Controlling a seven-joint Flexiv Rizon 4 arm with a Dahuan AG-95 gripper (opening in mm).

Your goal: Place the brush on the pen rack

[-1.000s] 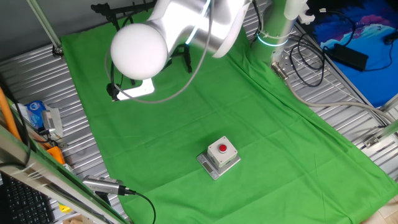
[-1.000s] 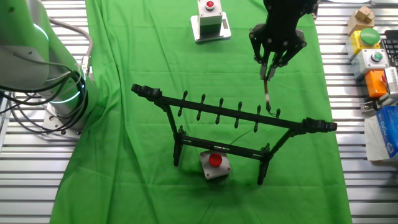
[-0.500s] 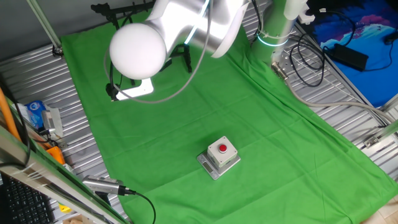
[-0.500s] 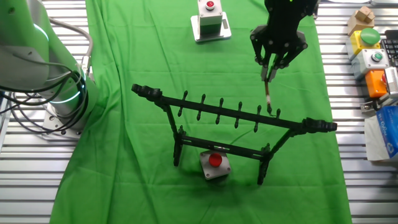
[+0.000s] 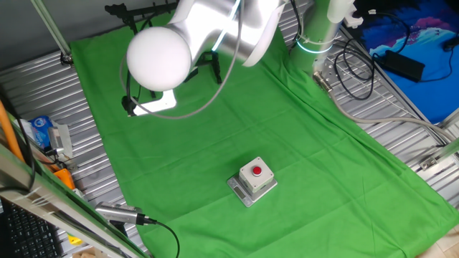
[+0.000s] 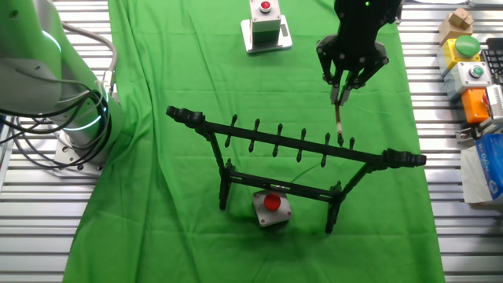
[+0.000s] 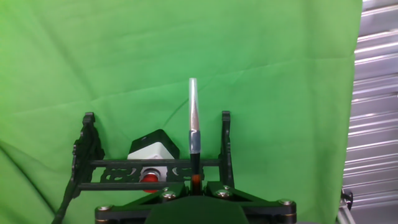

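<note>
The fingers (image 6: 339, 96) grip the brush (image 6: 339, 119) upright at the rack's (image 6: 295, 149) one o'clock, lowered slightly since a second ago, so hanging it remains undone.

Item count on and around the table:
1 brush (image 6: 339, 126), 1 pen rack (image 6: 295, 148), 1 gripper (image 6: 343, 93), 1 green cloth (image 6: 196, 63). 2 grey boxes with red buttons on the cloth: one (image 6: 271, 207) under the rack, one (image 6: 266, 29) at the far edge. More button boxes at the side: 2 with green buttons (image 6: 463, 49), 1 orange (image 6: 476, 104).
</note>
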